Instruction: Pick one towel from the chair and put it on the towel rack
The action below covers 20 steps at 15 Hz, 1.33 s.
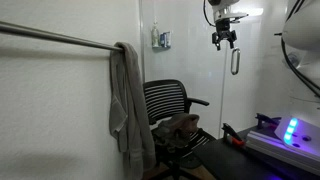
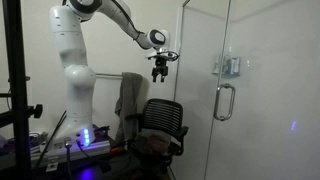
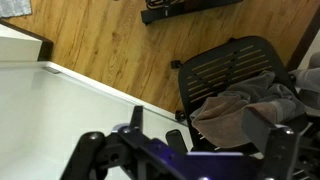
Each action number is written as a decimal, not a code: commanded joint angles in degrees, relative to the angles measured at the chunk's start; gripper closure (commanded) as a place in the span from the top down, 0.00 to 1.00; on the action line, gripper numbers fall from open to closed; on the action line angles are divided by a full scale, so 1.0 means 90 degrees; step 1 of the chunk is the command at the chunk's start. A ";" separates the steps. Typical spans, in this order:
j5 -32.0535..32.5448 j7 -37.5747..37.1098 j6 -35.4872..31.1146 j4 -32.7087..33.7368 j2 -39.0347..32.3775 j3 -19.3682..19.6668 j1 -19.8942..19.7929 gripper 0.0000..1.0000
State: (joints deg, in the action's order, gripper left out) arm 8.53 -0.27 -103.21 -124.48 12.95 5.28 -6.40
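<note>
While the end effector (image 1: 224, 40) hung released and empty well above the chair (image 1: 165, 98), it probably needed a centred descent onto the topmost towel (image 3: 235, 105), pinching a raised fold.

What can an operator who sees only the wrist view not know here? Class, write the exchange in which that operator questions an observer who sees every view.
Operator: My wrist view shows the chair with towels on it. Where is the towel rack?
Observer: It is a horizontal bar, higher than the chair's backrest and to one side of it.
Operator: Is it bare?
Observer: No, a grey towel already hangs over its end nearest the chair.
Operator: How high are the jaws?
Observer: Well above the backrest, open and empty.
</note>
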 commanded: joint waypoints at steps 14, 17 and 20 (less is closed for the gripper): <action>0.0209 -0.0241 -0.0985 0.0024 -0.0444 -0.0196 0.0224 1.00; -0.0195 -0.0025 -0.0835 -0.0118 -0.1047 -0.0156 0.0271 1.00; -0.0074 -0.0664 -0.1390 -0.0203 -0.1470 -0.0219 0.0259 1.00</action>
State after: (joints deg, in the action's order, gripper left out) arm 7.49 -2.08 -112.45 -126.31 2.88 3.31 -4.14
